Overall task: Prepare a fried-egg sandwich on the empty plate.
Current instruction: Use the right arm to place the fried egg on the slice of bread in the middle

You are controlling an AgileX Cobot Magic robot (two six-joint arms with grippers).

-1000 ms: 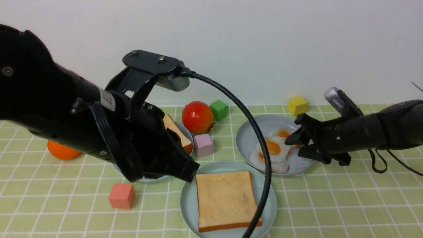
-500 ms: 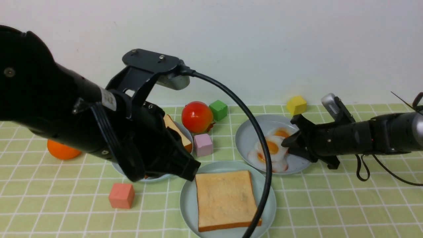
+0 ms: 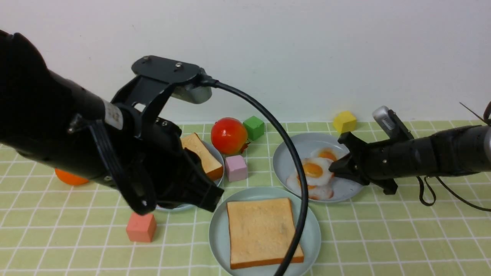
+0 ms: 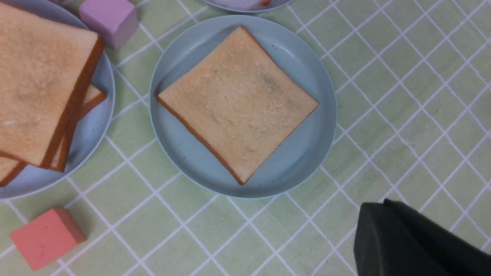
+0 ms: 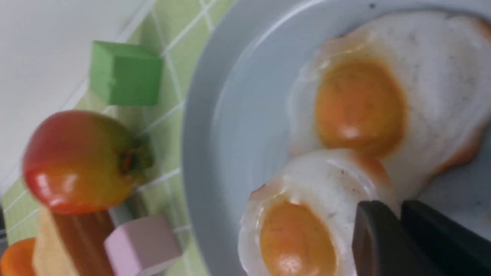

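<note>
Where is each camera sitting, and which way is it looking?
Front view: sits between the arms, facing forward across the table; both arms show, left claw near the big plate, right claw at the fried eggs.
Left wrist view: rides the left arm, looking down on the toast slice on the big plate; both claw fingers show.
Right wrist view: rides the right arm, looking closely at the fried eggs; both claw fingers show.
Shared: both wrist views catch the pink cube.

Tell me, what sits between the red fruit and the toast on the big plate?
A pink cube, standing on the checked cloth, seen in the front view.
</note>
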